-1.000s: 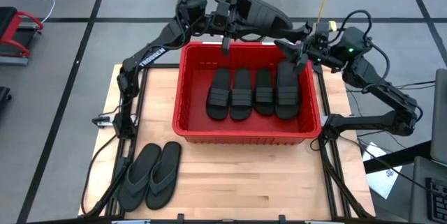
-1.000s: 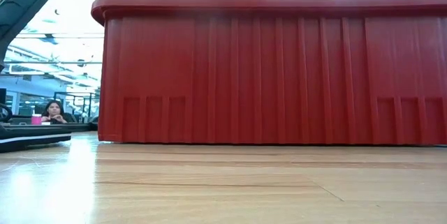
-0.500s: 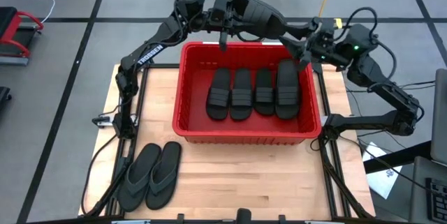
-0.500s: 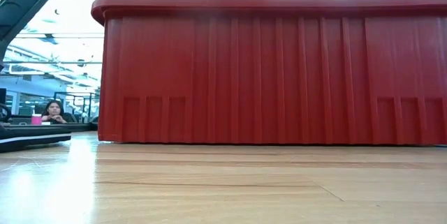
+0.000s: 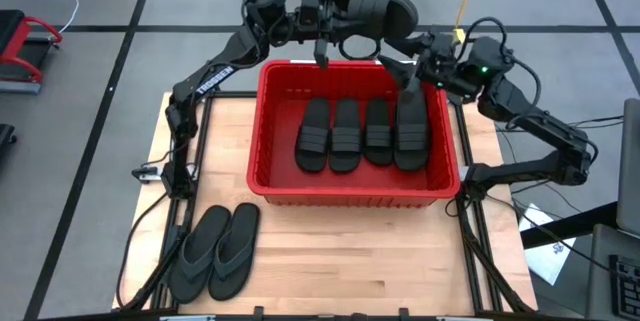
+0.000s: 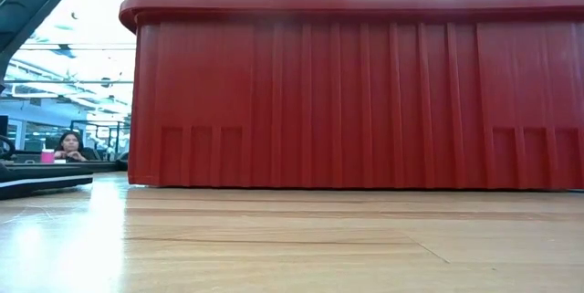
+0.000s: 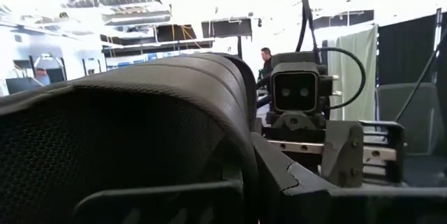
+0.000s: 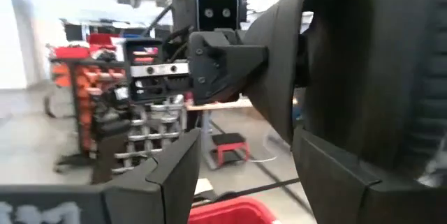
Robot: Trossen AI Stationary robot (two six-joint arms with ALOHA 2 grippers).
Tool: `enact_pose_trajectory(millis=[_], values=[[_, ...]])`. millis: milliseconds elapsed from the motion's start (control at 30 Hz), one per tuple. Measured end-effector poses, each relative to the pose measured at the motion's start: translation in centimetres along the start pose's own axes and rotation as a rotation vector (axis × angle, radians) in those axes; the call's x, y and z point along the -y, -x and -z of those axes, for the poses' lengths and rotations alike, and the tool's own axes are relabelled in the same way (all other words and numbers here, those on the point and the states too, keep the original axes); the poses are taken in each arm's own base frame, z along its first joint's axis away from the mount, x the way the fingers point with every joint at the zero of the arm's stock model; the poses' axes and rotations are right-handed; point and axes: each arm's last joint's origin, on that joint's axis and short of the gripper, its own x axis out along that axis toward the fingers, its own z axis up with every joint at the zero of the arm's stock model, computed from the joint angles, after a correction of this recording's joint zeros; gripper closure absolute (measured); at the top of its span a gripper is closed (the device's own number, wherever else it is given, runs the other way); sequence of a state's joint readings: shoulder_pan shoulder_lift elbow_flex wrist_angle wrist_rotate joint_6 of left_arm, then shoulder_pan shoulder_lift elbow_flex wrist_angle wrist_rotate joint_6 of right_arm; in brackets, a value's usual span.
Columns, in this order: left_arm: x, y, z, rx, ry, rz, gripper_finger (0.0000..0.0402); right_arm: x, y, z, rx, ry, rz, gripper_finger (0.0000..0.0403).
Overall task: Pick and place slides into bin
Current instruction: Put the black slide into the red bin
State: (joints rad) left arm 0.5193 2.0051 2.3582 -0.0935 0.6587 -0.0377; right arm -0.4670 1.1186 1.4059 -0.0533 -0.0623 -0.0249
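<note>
Flat black rubber slide with wide ribbed strap band [image 5: 365, 6] held aloft beyond the far rim of the large rectangular red plastic bin with ribbed walls [image 5: 255, 131], clamped in the left end effector [image 5: 322, 19], fingers fully closed on it. Same slide fills most of the left wrist view [image 7: 133, 133]. Right end effector [image 5: 407, 62] at the bin's far right corner, spread wide, the slide's end [image 8: 377, 70] beyond one dark finger, on its outer side; contact not discernible. Four more black ribbed-strap slides [image 5: 362, 133] lying side by side inside the bin. Two greyer thong-strap slides [image 5: 215, 249] paired on the light wooden table [image 5: 350, 251] near its front left corner, close to the bin. Low view: mostly bin wall [image 6: 356, 92].
</note>
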Motion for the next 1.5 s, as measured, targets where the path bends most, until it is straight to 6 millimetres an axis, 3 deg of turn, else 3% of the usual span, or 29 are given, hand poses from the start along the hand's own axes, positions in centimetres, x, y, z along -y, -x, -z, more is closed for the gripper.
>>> enact_pose_trajectory(millis=[500, 667, 1067, 1300, 1500], values=[[0.4, -0.5, 1.0, -0.057, 0.056, 0.046, 0.0401, -2.4, -0.2, 0.8, -0.139, 0.547, 0.173, 0.0186], [0.2, -0.7, 1.6, -0.065, 0.065, 0.058, 0.0401, -3.1, -0.6, 0.5, -0.098, 0.552, 0.210, 0.0187], [1.1, -1.7, 2.2, -0.072, 0.085, 0.088, 0.0401, -1.7, -1.7, 1.4, -0.152, 0.504, 0.303, 0.0224], [1.4, -1.8, 2.3, -0.081, 0.111, 0.102, 0.0401, -1.5, -1.7, 1.3, -0.125, 0.496, 0.250, 0.0275], [1.5, -1.8, 2.2, -0.084, 0.120, 0.140, 0.0401, -1.7, -1.7, 1.3, -0.105, 0.490, 0.173, 0.0384]])
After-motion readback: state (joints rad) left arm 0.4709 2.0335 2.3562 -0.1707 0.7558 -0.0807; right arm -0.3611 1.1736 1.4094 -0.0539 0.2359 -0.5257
